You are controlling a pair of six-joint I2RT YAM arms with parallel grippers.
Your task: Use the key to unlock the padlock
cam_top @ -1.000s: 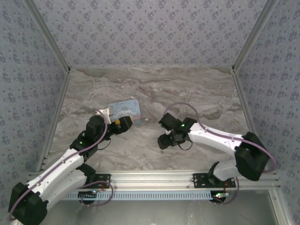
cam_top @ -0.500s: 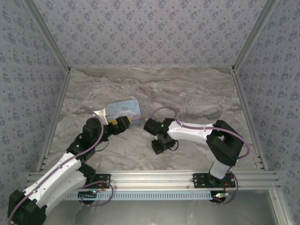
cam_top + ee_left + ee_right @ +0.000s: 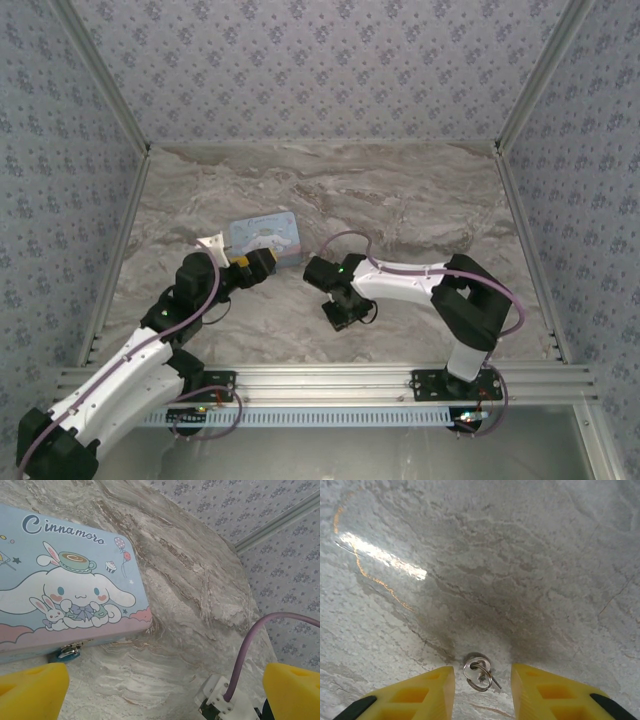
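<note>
The key (image 3: 479,673) lies flat, long axis slanting lower-right; right end effector (image 3: 482,670) open astride it; left end effector (image 3: 165,674) open.

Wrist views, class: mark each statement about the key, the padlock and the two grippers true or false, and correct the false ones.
1. The key lies on the table between the fingers of the right gripper. True.
2. The right gripper is shut on the key. False: it is open, with a finger on each side of the key, and the key lies ungrasped on the table.
3. The padlock sits at the clasp on the front edge of the tin. True.
4. The left gripper holds the tin. False: it is open and nothing is between its fingers; the tin lies beyond them.
</note>
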